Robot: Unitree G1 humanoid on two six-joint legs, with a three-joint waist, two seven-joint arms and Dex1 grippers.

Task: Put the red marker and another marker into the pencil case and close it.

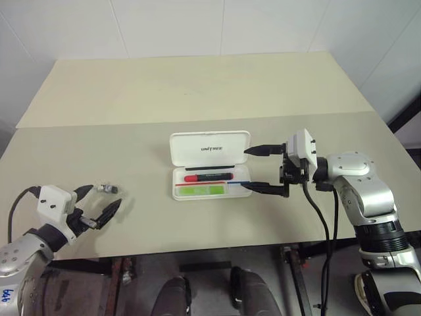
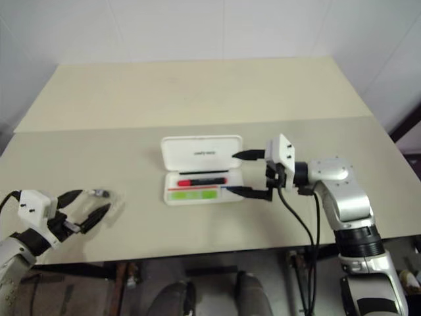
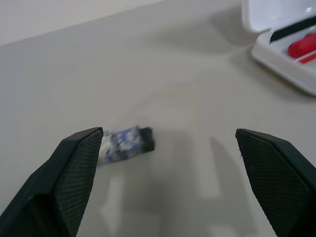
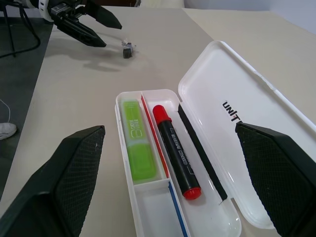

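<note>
The white pencil case (image 1: pixel 210 141) lies open at the table's middle, its lettered lid folded back flat. In its tray, the red marker (image 4: pixel 175 150) with a black barrel lies in the compartment nearest the lid. The lime-green highlighter (image 4: pixel 138 138) lies in the front compartment. My right gripper (image 1: pixel 253 169) is open at the case's right end, pointing left. One finger is beside the lid and the other beside the tray's front corner, holding nothing. My left gripper (image 1: pixel 100 201) is open and empty at the far left, near the table's front edge.
A small dark and white object (image 1: pixel 107 189) lies on the table (image 1: pixel 197 92) just ahead of my left gripper's fingertips, also visible as that small object (image 3: pixel 127 143) in the left wrist view. The beige table stretches far behind the case.
</note>
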